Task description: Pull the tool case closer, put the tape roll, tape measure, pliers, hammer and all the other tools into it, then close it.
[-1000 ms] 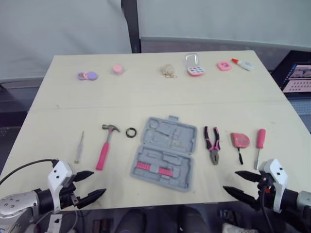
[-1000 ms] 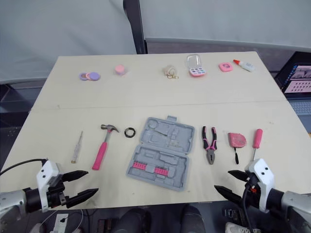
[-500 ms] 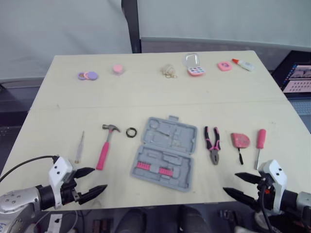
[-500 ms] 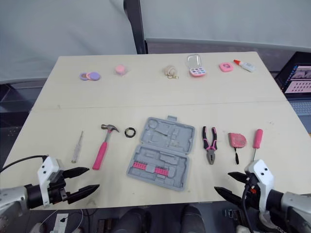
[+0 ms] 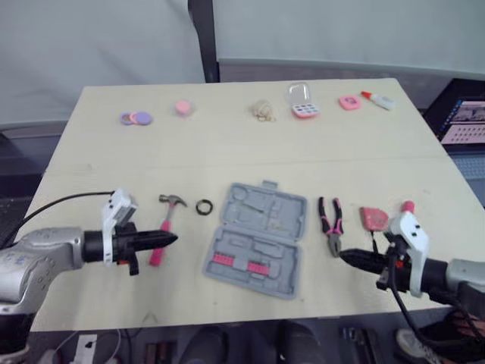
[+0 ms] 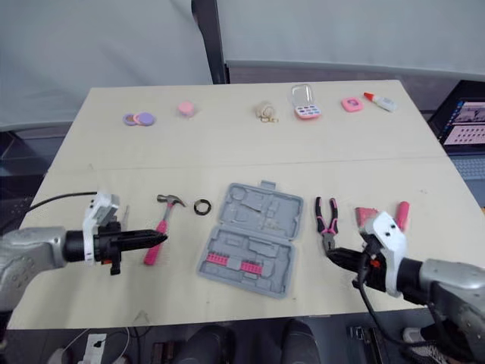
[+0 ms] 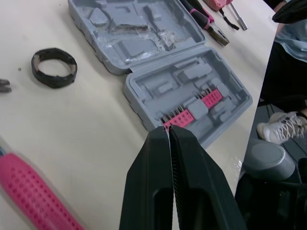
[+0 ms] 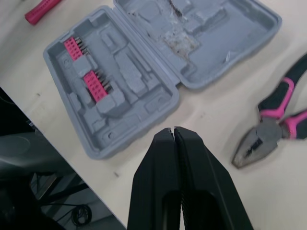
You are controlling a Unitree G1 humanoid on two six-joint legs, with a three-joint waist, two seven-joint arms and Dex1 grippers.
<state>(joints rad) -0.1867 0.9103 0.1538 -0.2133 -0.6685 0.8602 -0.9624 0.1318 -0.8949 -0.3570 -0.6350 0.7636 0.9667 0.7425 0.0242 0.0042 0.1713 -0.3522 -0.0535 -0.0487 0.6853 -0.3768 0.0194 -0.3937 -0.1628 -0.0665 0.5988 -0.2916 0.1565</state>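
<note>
Black fingers (image 7: 148, 191) of the left jaws: pressed together, empty. They are level above the surface (image 5: 227, 159) and cross the pink hammer (image 5: 173, 201) handle, tips aimed at the case (image 5: 258, 239).
Black fingers (image 8: 158, 182) of the right jaws: likewise clenched on nothing, tips aimed at the case from its other side, just short of the pliers (image 5: 333, 239) nose.
Case: grey, open flat, at mid-surface between the two jaws and apart from both. Long axis runs away from the robot, slightly skewed; the half with pink bit racks is nearer the robot.
Nearer arm: about even, too close to call. A pull inward looks open to either arm or both.
Left of case: roll (image 7: 53, 83), near the far half, then hammer.
Right of case: pliers, then tape measure (image 5: 374, 218).
Wrist views: show the closed tips and the case's moulded recesses.
Eye views: show both jaws flanking the case and the gaps on each side.
</note>
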